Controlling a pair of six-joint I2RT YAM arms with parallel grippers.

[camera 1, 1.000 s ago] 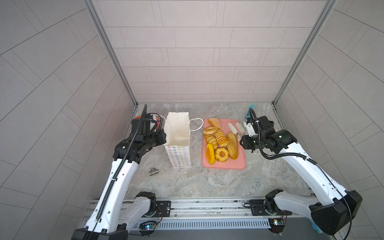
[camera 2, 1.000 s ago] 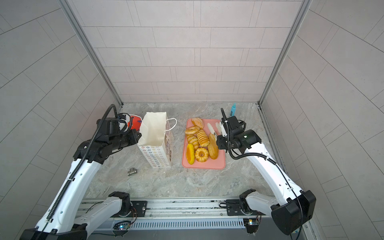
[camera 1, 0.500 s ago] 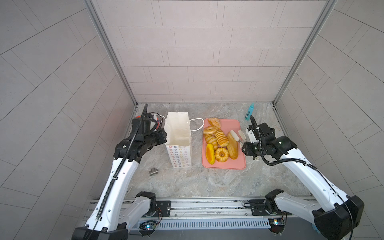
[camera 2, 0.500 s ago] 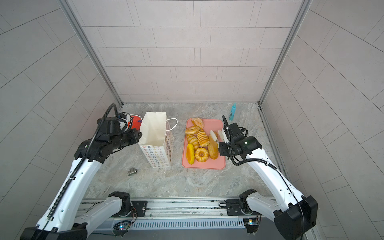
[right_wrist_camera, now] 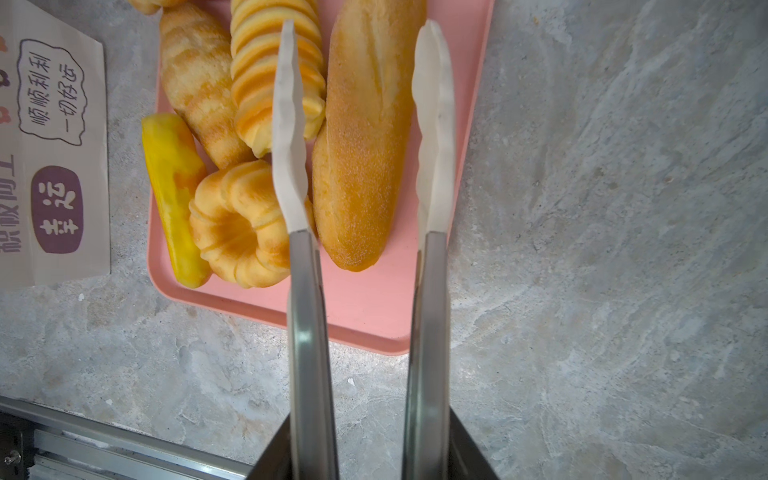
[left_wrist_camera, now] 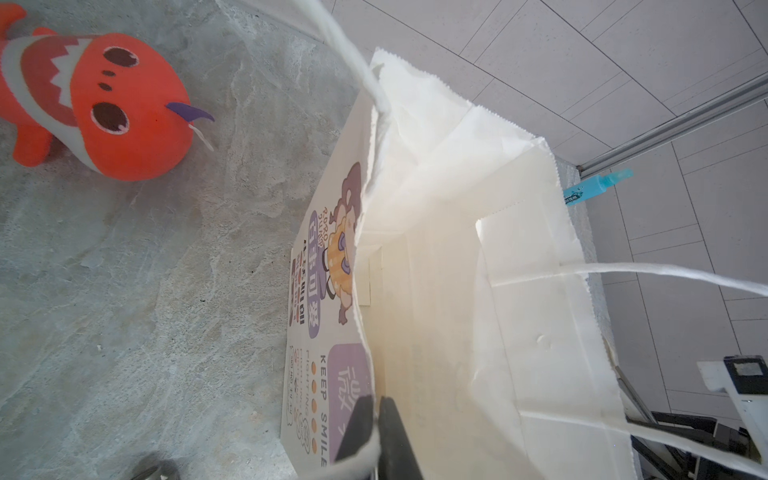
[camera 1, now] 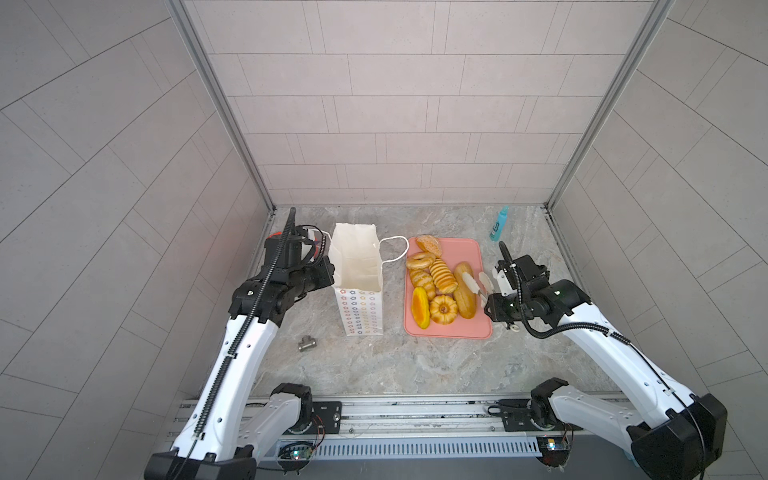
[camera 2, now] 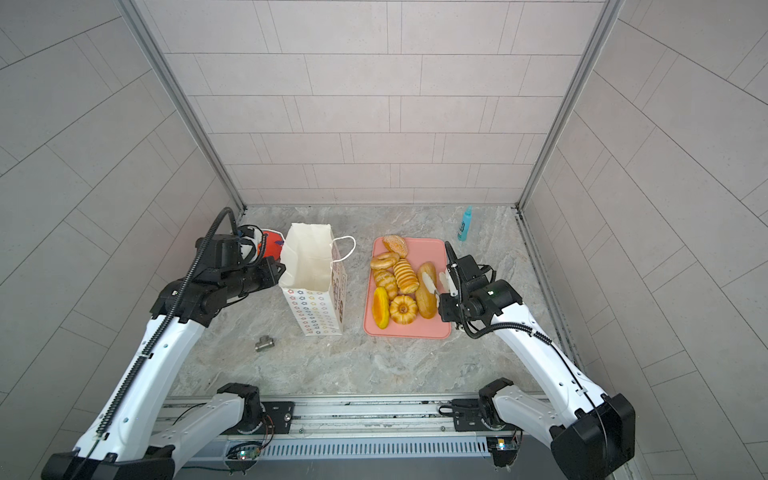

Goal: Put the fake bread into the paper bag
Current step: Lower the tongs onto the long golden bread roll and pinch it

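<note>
your left claw (left_wrist_camera: 376,432) pinches the bag (left_wrist_camera: 457,291) rim, mostly cut off at the view's edge. your right claw (right_wrist_camera: 370,457) clamps tongs (right_wrist_camera: 307,332), tips spread either side of the loaf (right_wrist_camera: 361,145); contact unclear.

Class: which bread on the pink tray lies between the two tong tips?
The long loaf: smooth, brown, the longest piece. The tongs have one tip on either side of it; the ridged roll and ring donut lie outside them.

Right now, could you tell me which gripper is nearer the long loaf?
Right. The right gripper holds tongs open over the long loaf; the left gripper pinches the paper bag on its far side.
</note>
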